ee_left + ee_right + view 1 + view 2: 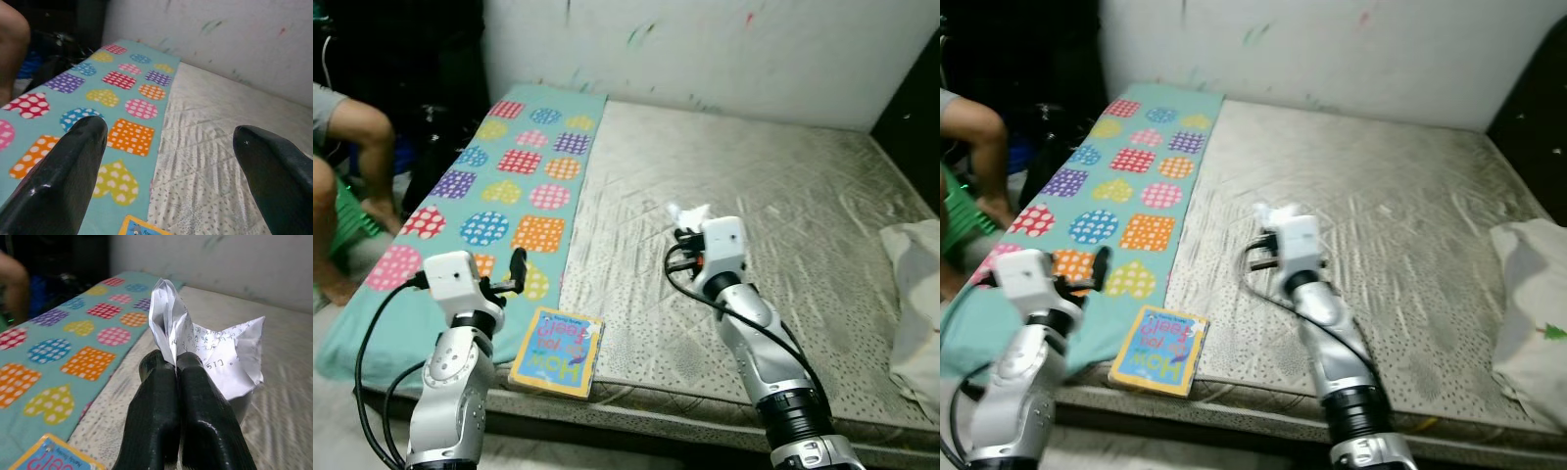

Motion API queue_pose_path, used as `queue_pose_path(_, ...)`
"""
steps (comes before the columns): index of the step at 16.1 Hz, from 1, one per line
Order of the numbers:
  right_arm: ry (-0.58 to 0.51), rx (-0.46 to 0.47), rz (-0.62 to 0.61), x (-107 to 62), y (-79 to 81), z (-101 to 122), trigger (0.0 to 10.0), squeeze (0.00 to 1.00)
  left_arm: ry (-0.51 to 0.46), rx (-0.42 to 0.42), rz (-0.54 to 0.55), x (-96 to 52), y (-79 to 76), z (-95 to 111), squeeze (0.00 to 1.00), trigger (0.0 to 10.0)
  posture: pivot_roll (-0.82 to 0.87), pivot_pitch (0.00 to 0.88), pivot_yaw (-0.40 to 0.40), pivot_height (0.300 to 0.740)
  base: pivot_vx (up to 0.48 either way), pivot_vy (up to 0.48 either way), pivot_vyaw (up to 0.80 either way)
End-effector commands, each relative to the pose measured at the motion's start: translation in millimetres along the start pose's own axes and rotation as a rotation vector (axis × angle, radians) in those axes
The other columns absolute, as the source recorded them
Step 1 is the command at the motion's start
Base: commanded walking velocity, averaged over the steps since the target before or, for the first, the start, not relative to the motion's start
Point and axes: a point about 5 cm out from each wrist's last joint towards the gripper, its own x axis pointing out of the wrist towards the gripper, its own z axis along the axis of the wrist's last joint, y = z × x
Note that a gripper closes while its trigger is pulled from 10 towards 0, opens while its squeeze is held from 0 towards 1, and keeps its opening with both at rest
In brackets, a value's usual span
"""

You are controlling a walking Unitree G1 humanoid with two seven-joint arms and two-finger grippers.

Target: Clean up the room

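A crumpled white paper (210, 347) with printed text is pinched between the fingers of my right gripper (176, 363), which is shut on it. In the left eye view that paper (689, 214) is held above the middle of the bare mattress (783, 196). My left gripper (171, 142) stands open over the mattress's near left corner, nothing between its fingers (73, 161). A children's book (558, 352) with a blue and yellow cover lies flat near the mattress's front edge, just right of my left arm.
A teal blanket (509, 186) with coloured hearts and squares covers the mattress's left strip. A white pillow (915, 294) lies at the right edge. A seated person's leg (357, 147) and a green object are at far left. A paint-marked white wall (724, 49) runs behind.
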Motion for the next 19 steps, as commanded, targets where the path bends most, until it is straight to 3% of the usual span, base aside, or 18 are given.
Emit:
queue_pose_path(1,-0.002,0.006,0.018,1.6,4.6,1.7,10.0,0.0,-0.007,0.01,0.013,1.3,4.8,3.7,0.0,10.0,-0.07,0.0,-0.081,0.74,0.0,0.48,-0.57)
queue_pose_path(19,0.002,-0.031,0.07,1.3,12.1,-0.9,10.0,0.0,-0.006,0.012,0.009,4.8,2.8,2.8,0.0,10.0,-0.07,0.0,-0.08,0.74,0.0,0.48,0.0)
